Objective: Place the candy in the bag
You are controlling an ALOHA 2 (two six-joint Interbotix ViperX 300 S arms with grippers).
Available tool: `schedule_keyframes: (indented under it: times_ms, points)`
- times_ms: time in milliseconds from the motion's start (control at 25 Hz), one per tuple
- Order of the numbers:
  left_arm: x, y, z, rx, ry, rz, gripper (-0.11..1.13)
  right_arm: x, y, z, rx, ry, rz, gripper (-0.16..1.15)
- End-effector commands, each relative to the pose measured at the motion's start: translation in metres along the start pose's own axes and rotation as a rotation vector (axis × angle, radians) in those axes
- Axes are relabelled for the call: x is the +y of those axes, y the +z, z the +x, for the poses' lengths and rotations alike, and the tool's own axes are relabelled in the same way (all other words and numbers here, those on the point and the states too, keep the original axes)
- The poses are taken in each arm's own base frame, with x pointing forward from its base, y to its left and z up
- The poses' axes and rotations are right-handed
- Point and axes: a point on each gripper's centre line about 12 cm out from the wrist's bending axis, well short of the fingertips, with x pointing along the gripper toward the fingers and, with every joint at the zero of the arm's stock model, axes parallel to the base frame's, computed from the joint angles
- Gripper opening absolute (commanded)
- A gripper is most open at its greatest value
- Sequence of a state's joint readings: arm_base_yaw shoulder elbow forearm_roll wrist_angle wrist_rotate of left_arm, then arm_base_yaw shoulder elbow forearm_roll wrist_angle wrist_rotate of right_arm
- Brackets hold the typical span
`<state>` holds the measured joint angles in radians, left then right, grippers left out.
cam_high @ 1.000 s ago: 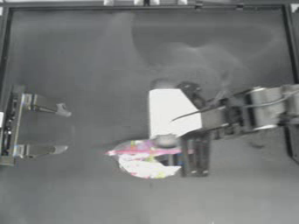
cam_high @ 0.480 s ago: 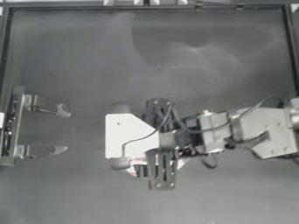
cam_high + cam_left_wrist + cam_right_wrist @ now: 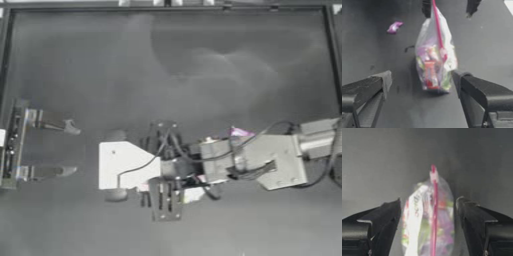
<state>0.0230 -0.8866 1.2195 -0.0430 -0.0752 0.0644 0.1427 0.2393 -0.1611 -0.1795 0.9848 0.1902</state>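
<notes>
The bag [image 3: 434, 62] is clear plastic with a pink-red seal strip and colourful sweets inside. It stands upright, its bottom at the table. My right gripper [image 3: 163, 170] reaches across the middle and is open around it, jaws clear of its bulging sides [image 3: 429, 223]. From above the gripper hides most of the bag. The candy [image 3: 239, 133], a small purple-pink wrapped piece, lies on the table beside the right forearm, apart from the bag [image 3: 394, 27]. My left gripper [image 3: 67, 150] is parked at the left edge, open, nothing in it.
The right arm's grey links and cables lie across the table's right half. A raised rim [image 3: 167, 10] borders the dark table.
The right gripper swung left and turned over the bag. The bag already stood upright a second ago and now stands between the open jaws. The candy now shows beside the arm. The left arm stayed still.
</notes>
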Motion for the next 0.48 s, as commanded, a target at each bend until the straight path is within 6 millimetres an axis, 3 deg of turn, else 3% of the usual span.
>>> schedule_keyframes:
  times_ms: [40, 480]
  points:
    - [0.0, 0.004, 0.002, -0.005, 0.002, -0.003, 1.02, -0.001, 0.017, -0.013, -0.038, -0.008, -0.005, 0.95]
    - [0.0, -0.002, 0.001, 0.0, 0.002, -0.003, 1.02, 0.004, 0.029, 0.006, 0.009, -0.034, -0.045, 0.94]
